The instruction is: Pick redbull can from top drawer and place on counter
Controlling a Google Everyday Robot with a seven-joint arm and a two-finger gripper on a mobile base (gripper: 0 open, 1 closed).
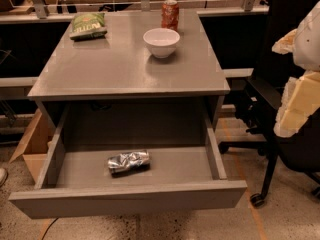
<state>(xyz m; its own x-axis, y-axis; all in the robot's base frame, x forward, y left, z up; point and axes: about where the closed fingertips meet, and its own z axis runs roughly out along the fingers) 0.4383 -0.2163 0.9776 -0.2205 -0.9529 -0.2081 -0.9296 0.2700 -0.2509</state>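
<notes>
Camera view, grey counter (120,69); pincer (299,101) far right

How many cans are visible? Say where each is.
2: the redbull can lies in the top drawer; the red-orange soda can stands on the counter, at the rear; end effector at far right.

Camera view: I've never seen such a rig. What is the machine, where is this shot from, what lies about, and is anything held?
There is one picture, looking down on a grey cabinet; where the camera sits is not known. The machine is a wheeled robot with one arm. The pale blocks at the right edge are its arm and hand, beside the cabinet, with no object showing in it. On the counter sit a green bag, a white bowl and a red soda can. The drawer stands open, and the crumpled redbull can lies on its side inside.
</notes>
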